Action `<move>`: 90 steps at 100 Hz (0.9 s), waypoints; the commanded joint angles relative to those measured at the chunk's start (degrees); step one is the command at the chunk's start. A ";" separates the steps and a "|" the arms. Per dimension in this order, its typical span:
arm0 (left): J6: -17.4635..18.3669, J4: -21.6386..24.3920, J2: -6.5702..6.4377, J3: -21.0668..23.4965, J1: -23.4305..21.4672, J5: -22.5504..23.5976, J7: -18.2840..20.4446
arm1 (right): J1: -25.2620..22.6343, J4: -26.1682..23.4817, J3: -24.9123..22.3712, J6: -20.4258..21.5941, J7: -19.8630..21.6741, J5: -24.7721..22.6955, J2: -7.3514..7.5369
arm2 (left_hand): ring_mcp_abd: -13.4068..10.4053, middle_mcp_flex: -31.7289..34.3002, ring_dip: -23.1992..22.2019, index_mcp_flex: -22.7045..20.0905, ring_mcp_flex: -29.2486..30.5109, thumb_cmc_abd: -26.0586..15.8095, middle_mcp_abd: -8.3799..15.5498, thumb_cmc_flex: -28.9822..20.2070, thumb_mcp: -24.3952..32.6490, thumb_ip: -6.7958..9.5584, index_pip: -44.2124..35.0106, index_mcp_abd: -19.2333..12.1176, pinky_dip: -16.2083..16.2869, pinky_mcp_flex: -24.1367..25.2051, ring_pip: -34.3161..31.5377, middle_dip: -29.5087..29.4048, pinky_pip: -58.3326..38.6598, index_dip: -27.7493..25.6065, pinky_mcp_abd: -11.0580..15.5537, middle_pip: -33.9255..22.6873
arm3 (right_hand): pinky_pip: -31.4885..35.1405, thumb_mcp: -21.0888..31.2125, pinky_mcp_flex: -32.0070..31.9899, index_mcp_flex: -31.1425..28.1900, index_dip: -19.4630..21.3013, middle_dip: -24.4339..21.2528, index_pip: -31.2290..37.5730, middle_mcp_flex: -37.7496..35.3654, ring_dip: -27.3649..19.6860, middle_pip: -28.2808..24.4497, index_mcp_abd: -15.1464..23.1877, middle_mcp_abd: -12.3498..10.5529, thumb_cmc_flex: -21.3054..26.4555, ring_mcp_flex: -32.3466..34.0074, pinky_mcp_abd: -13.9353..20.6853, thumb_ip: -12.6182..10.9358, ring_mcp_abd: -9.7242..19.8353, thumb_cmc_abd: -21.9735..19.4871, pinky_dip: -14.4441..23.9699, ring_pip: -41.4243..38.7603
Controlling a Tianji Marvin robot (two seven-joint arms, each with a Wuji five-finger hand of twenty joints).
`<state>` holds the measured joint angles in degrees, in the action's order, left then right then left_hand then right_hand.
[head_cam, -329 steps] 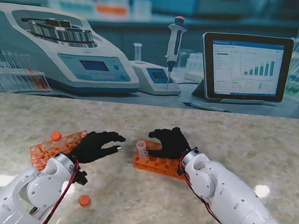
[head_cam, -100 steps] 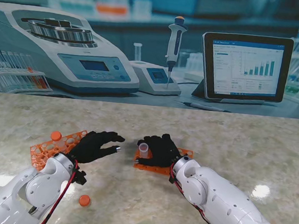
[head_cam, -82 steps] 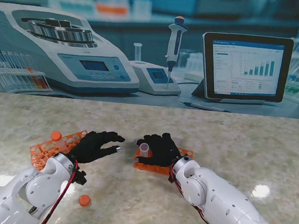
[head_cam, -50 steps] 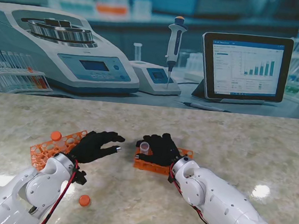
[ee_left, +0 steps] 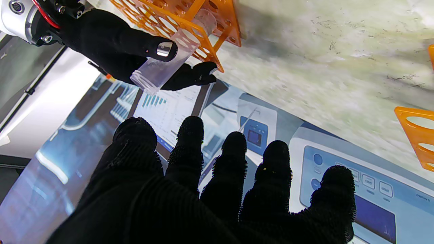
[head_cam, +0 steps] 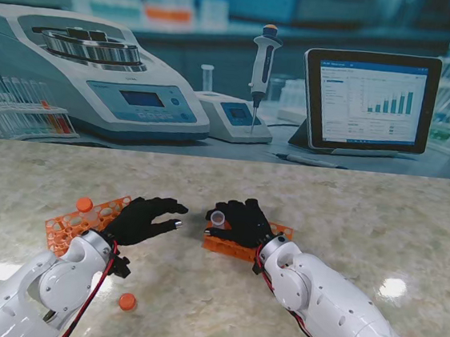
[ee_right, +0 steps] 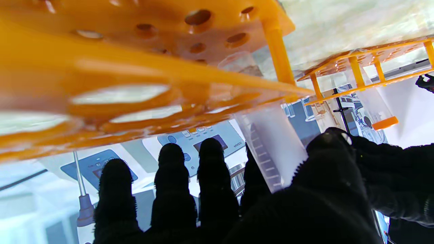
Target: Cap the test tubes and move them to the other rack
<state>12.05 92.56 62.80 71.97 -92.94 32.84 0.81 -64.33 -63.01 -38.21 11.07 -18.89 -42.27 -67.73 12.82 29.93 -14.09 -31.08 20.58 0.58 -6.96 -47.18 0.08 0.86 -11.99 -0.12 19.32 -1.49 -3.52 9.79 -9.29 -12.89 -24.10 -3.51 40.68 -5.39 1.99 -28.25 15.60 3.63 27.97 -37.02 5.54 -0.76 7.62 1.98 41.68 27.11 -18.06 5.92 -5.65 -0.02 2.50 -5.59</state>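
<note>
The black-gloved right hand has drawn closer to the clear uncapped plastic test tube since 3.3 s ago, and now reaches around it, open, in the orange plastic rack. Left of that rack, the left hand hovers with fingers spread, holding nothing. Nearer to me lies a loose orange cap. No writing is legible.

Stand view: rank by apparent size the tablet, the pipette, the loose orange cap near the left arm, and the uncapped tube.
Largest to smallest:
1. tablet
2. pipette
3. uncapped tube and loose orange cap: look alike, the tube partly hidden by the right hand.
</note>
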 commanded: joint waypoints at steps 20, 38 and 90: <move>0.04 0.18 -0.04 -0.01 -0.21 0.04 0.15 | -1.21 -2.57 -1.43 0.10 0.51 -0.59 0.59 | -1.46 -1.29 0.90 -0.54 -1.33 -2.87 0.85 0.64 -1.09 -0.77 0.60 0.23 -0.55 1.11 0.67 -1.56 3.11 -0.55 1.32 0.85 | -1.22 3.52 -0.17 -1.74 -0.48 -0.32 0.97 -1.33 -0.62 0.60 4.93 -1.76 5.41 1.28 0.64 -1.76 1.59 -8.35 -1.49 3.08; 0.11 0.21 -0.04 0.04 -0.25 0.08 0.11 | -2.09 -4.23 -2.82 0.16 1.13 -0.99 0.98 | -1.47 -1.28 0.90 -0.49 -1.30 -2.88 0.85 0.66 -1.08 -0.77 0.62 0.23 -0.53 1.09 0.65 -1.57 3.12 -0.54 1.38 0.86 | -1.09 3.41 -0.02 -2.08 -0.56 -0.25 1.11 -2.06 -0.49 0.44 5.21 -2.00 5.42 1.71 0.46 -1.76 1.59 -8.23 -1.42 2.83; 0.49 0.31 -0.02 0.12 -0.36 0.05 -0.02 | -7.11 -12.56 -9.38 1.51 2.36 -4.11 2.57 | -1.36 -1.21 0.88 -0.56 -1.26 -2.92 0.90 0.62 -1.08 -0.76 0.58 0.22 -0.49 1.08 0.65 -1.55 3.15 -0.56 1.35 0.84 | 0.14 3.50 1.53 -3.73 -0.99 0.88 2.40 -8.53 1.02 -2.20 5.84 -1.34 5.88 8.76 -1.07 -1.77 -1.64 -7.70 -0.75 -0.57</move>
<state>12.41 92.58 62.80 72.04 -93.04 32.86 0.67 -70.42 -74.23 -47.19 12.31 -16.46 -46.29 -65.41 12.81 29.93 -14.09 -31.08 20.58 0.57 -6.96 -47.18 0.07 0.86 -11.99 -0.12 19.32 -1.48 -3.52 9.79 -9.13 -12.89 -24.08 -3.51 40.73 -6.09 3.82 -28.84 15.53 4.09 30.13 -44.41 5.89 -2.78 8.50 1.02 42.99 34.49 -17.86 5.92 -6.75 -0.06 2.49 -5.98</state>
